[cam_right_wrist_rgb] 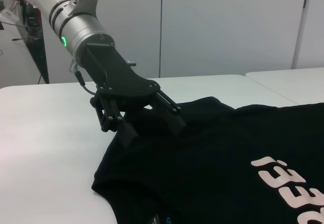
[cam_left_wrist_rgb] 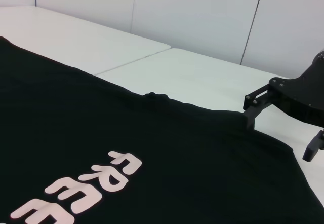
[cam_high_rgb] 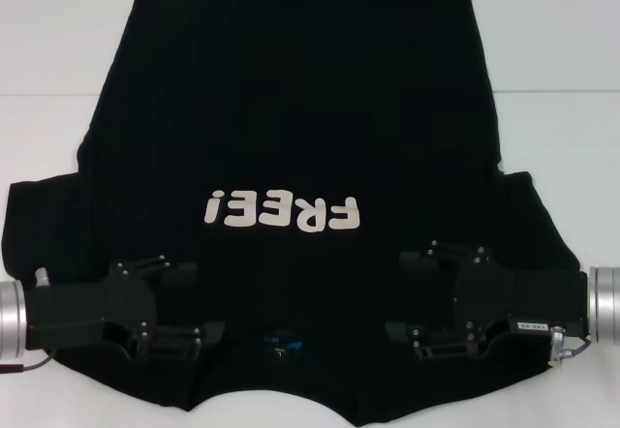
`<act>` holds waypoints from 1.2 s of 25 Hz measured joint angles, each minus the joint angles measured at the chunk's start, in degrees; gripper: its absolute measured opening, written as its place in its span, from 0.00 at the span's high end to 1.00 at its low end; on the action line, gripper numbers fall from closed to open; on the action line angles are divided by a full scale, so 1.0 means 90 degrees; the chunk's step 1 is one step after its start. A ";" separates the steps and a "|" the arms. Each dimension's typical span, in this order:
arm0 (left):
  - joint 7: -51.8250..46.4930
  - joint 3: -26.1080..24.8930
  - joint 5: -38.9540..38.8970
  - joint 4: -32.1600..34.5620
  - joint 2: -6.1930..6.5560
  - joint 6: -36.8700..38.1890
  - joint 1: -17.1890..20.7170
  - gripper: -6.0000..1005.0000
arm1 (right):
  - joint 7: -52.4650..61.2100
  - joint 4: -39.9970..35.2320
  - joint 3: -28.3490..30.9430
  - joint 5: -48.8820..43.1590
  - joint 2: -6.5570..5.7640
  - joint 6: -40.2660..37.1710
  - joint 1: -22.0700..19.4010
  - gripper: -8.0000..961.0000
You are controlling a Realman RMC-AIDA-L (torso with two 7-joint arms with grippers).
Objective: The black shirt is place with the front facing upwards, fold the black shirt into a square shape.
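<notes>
Black shirt (cam_high_rgb: 291,128): spread flat, print up, on white table (cam_high_rgb: 552,50); no fold yet, all folding remains. Left gripper (cam_high_rgb: 199,302) at 8 o'clock, right gripper (cam_high_rgb: 412,292) at 4 o'clock, both spread, grasping nothing.

The left gripper (cam_high_rgb: 189,304) reaches in from the robot's left side, its fingers spread apart and pointing toward the middle. The right gripper (cam_high_rgb: 412,294) mirrors it from the right side, fingers likewise parted and pointing inward, with both wrists held low and roughly level.
</notes>
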 joint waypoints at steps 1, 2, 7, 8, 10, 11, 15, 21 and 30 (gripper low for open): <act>-0.0001 0.0001 0.0000 0.0001 0.0000 -0.0013 0.0000 0.07 | 0.0000 0.0000 0.0000 -0.0002 0.0000 -0.0002 0.0001 0.05; -0.0003 0.0005 0.0000 0.0002 0.0000 -0.0028 -0.0001 0.07 | 0.0000 0.0000 0.0000 -0.0003 0.0000 -0.0003 0.0002 0.05; -0.0602 0.0008 0.0014 0.0009 0.0025 -0.0104 -0.0047 0.07 | 0.0002 0.0019 0.0001 -0.0004 0.0000 -0.0003 0.0001 0.05; -0.0795 0.0004 0.0014 0.0016 0.0041 -0.0105 -0.0066 0.07 | 0.0030 0.0036 0.0008 0.0001 0.0000 -0.0003 0.0000 0.05; -0.1618 0.0026 0.0020 0.0023 0.0144 0.0011 -0.0158 0.07 | 0.0170 0.0057 0.0017 0.0010 -0.0007 -0.0005 0.0020 0.05; -0.2007 0.0051 0.0023 0.0024 0.0211 0.0124 -0.0211 0.07 | 0.0285 0.0058 0.0016 0.0008 -0.0012 -0.0019 0.0038 0.05; -0.3664 0.0099 0.0114 0.0022 0.0497 0.0318 -0.0462 0.07 | 0.0532 0.0026 -0.0004 -0.0012 -0.0019 -0.0032 0.0080 0.05; -0.6354 0.0006 0.1081 0.0061 0.0986 0.0041 -0.0974 0.07 | 0.0710 0.0024 -0.0014 -0.0012 -0.0003 0.0260 0.0158 0.05; -0.8415 -0.0977 0.1663 0.0140 0.1416 -0.0099 -0.1068 0.07 | 0.0809 0.0042 -0.0064 -0.0011 -0.0006 0.0510 0.0248 0.06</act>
